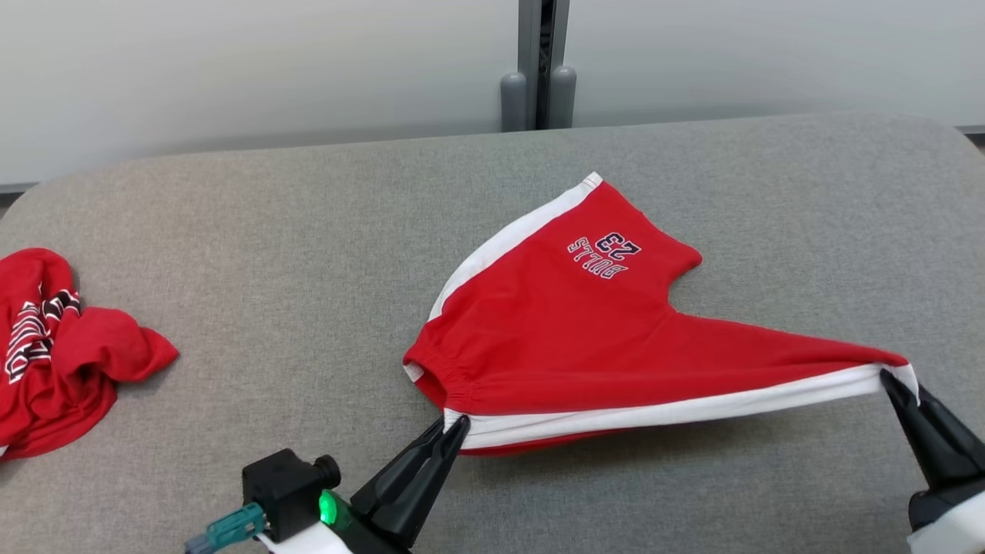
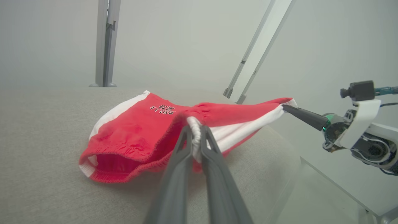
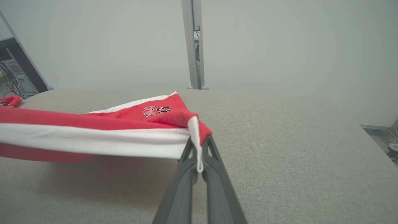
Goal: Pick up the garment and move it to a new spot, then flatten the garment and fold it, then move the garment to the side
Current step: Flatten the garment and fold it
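Red shorts (image 1: 585, 331) with white side stripes and a "BULLS 23" print lie partly on the grey table (image 1: 308, 231), their near edge lifted and stretched taut. My left gripper (image 1: 454, 428) is shut on the waistband corner at the white stripe, which the left wrist view shows pinched between the fingers (image 2: 195, 137). My right gripper (image 1: 893, 381) is shut on the leg-hem corner of the same stripe, with the white hem clamped at its tips (image 3: 199, 155). The far leg of the shorts (image 3: 161, 109) rests flat on the table. The right gripper (image 2: 287, 108) also appears in the left wrist view.
A second red garment (image 1: 54, 346) with black-and-white lettering lies crumpled at the table's left edge. A grey post (image 1: 539, 69) stands behind the table against a pale wall. The table's right edge drops off close beside the right arm.
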